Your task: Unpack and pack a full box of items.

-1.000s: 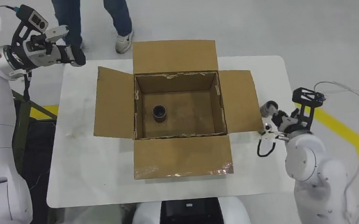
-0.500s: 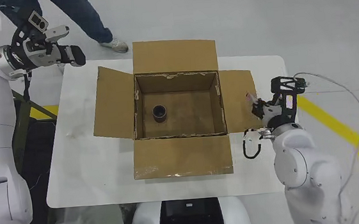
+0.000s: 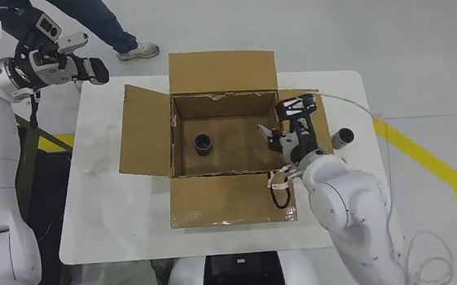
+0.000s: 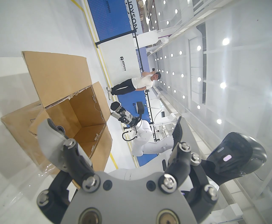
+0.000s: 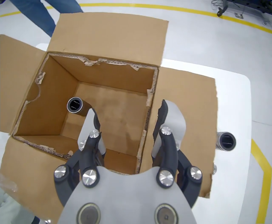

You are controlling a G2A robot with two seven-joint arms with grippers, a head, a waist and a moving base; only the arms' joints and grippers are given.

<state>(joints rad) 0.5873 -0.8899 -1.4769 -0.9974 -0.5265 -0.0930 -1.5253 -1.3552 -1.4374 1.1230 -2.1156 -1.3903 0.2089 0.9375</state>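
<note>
Two dark cylinders show, and neither is seen whole. The first cylinder [image 5: 74,105] stands on the floor of the open box [image 3: 222,71], near its left wall. Its round open end faces up and its long axis is upright, but its lower body is hard to make out against the brown card. The second cylinder [image 5: 225,141] rests on the white table [image 3: 102,194] just beyond the box's right flap [image 5: 191,101]. That flap's edge cuts off part of its silver side. It seems to stand on end too, though this cannot be told for certain.

The right gripper [image 5: 127,107] hangs over the box's right wall with its jaws spread wide and nothing between them. One finger sits over the inside of the box and the other over the right flap. The first cylinder lies well ahead of that inner finger, apart from it. The second lies off to the outer finger's side, also untouched.

The left gripper [image 4: 112,123] is held off the table's far left corner, fingers wide apart and empty.
</note>
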